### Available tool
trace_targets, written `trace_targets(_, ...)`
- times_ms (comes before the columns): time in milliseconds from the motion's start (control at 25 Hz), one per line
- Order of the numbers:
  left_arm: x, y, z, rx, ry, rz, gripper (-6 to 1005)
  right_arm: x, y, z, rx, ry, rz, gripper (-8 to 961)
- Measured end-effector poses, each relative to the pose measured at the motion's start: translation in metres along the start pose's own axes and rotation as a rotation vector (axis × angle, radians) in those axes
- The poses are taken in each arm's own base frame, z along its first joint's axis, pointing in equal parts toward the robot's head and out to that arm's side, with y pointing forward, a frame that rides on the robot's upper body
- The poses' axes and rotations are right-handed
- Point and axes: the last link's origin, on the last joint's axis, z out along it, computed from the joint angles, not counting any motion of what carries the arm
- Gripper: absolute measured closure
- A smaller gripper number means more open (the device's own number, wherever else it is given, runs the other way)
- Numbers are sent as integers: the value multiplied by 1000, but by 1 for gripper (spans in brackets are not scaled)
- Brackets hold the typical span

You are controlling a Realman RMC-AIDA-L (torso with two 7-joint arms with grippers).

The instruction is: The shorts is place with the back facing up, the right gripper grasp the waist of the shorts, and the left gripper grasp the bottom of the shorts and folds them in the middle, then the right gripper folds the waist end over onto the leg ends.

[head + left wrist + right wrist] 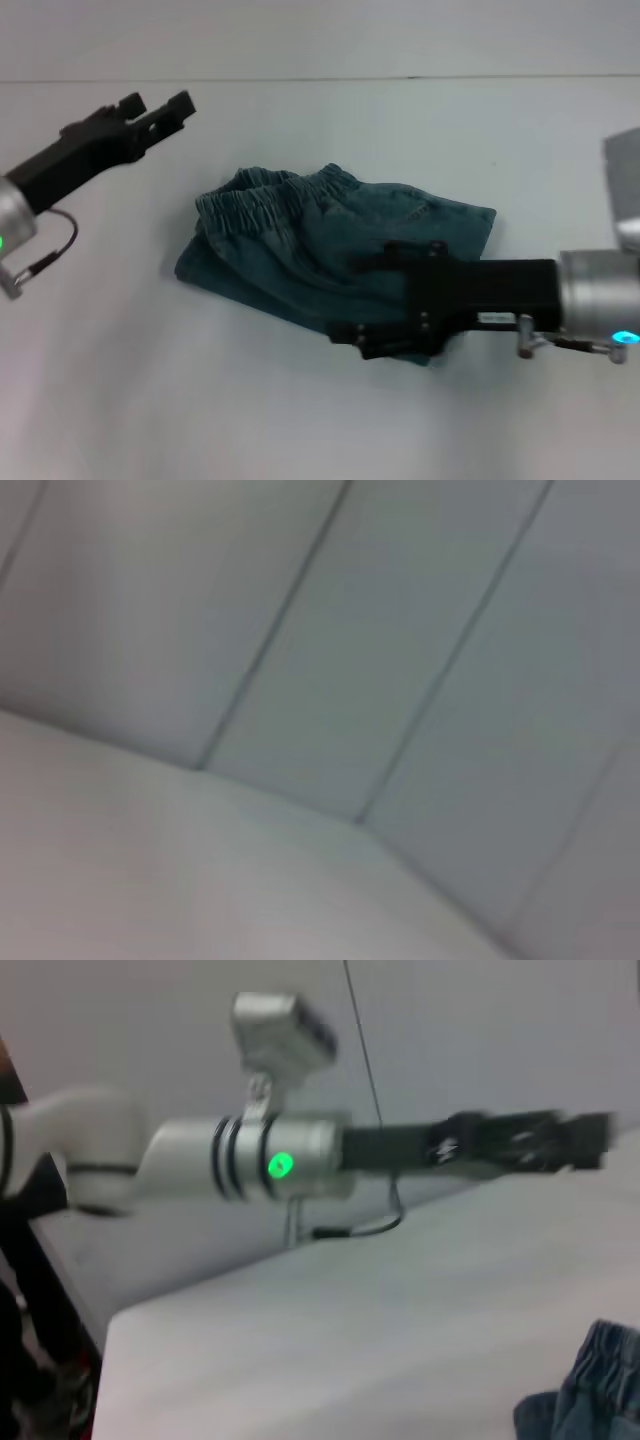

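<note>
Over folded shorts, right pincer open, left pincer open, apart

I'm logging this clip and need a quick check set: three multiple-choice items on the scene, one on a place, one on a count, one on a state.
1. Where is the left hand?
A. Raised off the shorts, at the robot's left
B. Pressed on the waist
C. Beneath the table

2. How many arm lights glow green in the right wrist view?
A. None
B. One
C. Three

3. How do the denim shorts lie?
A. Spread flat at full length
B. Folded into a compact bundle
C. Hanging in the air

Key: 1 A, the left hand is apart from the cloth, over the bare white table. 2 B, a single green light on the silver wrist. 3 B, the gathered waist lies over layered denim, with the right hand low over the bundle's near edge.
</note>
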Motion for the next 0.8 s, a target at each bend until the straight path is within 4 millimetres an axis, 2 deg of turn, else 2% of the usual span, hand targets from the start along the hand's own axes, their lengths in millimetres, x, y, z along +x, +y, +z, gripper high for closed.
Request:
trace_targets(40, -2, 1, -7, -27, 9, -10, 108, 3, 2, -7, 1, -19, -6, 16)
trace_targets(80, -9, 6, -25, -105, 33, -31, 108, 6, 3, -16, 7, -39, -11, 15)
trace_targets(160, -11, 8, -31, -124, 37, -34, 108, 12, 6, -31, 14, -69, -9, 18)
trace_targets(240, -18, 13, -42, -168, 31, -45, 108, 17, 7, -48, 32, -97, -1, 21)
trace_targets(360, -33, 24, -50, -243, -26, -52, 108, 23, 9, -73, 56, -121, 4, 22)
trace_targets(560, -56, 39, -46, -337, -125, -56, 108, 31, 11, -98, 69, -105, 0, 23)
trace_targets(800, -68, 51, -35, -407, -195, -31, 108, 39, 8, -102, 47, 6, 21, 24)
